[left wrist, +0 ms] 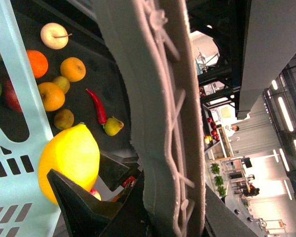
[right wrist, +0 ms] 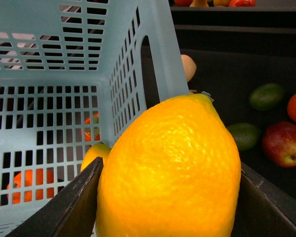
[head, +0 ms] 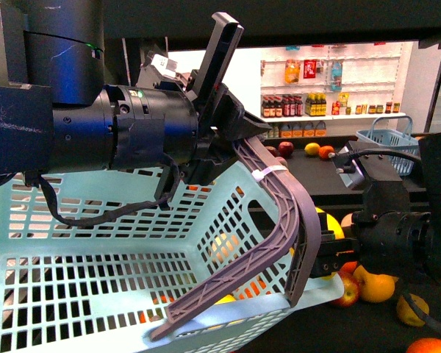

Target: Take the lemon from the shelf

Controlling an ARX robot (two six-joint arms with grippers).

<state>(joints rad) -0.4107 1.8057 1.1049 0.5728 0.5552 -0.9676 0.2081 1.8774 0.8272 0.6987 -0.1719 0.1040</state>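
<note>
The lemon, bright yellow and dimpled, fills the right wrist view, and my right gripper is shut on it with a black finger on each side. It hangs just outside the pale blue basket, above the black shelf tray. From the left wrist the lemon shows beside the basket wall. In the front view only a sliver of the lemon peeks past the grey basket handle. My left gripper is shut on that handle and holds the basket up.
Oranges, a red chili and a pale stemmed fruit lie on the shelf. Avocados and a red apple lie close to the lemon. A second blue basket and white bottle racks stand behind.
</note>
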